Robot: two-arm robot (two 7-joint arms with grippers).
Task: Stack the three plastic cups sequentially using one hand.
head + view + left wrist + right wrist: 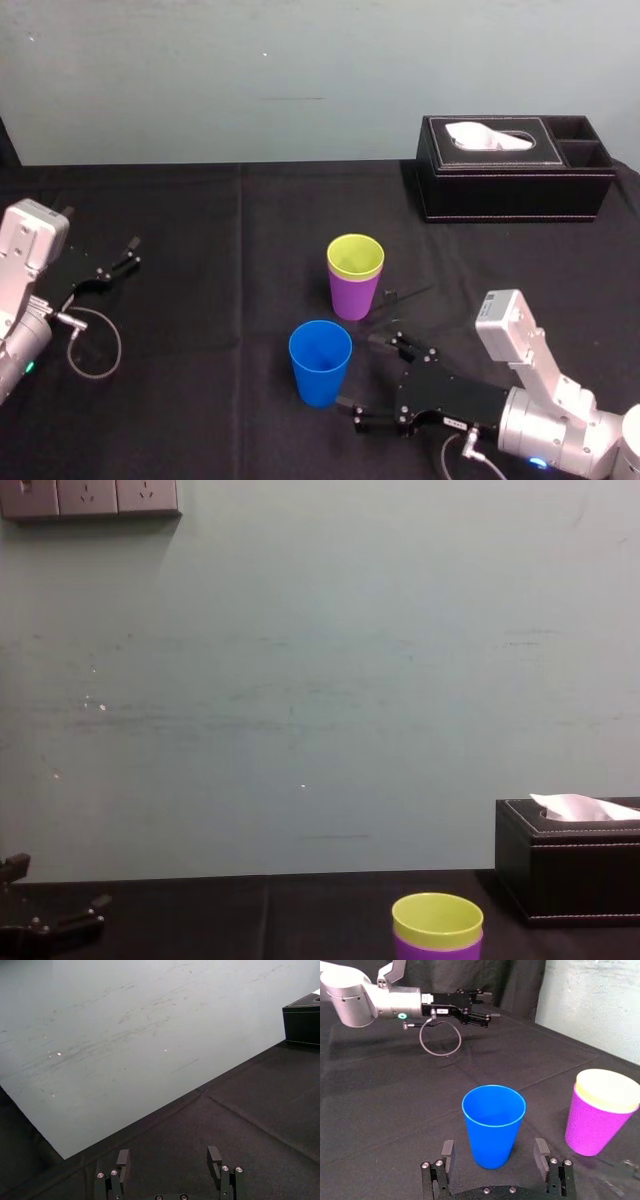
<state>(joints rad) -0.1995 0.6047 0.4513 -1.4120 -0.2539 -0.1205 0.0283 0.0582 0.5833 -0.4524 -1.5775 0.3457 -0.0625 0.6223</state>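
Observation:
A blue cup (320, 362) (493, 1125) stands upright on the black cloth. Just behind it to the right, a yellow-green cup (355, 256) (607, 1091) (437, 920) sits nested inside a purple cup (354, 295) (592, 1127). My right gripper (360, 373) (494, 1147) is low at the blue cup's right side. It is open, and its fingers (448, 1150) are still short of the cup, which is ahead of the opening. At the far left my left gripper (128, 255) (168, 1155) rests open over the cloth with nothing between its fingers.
A black tissue box (515, 168) (570, 870) stands at the back right by the pale wall. A looped cable (95, 345) lies beside the left arm. Bare black cloth stretches between the left arm and the cups.

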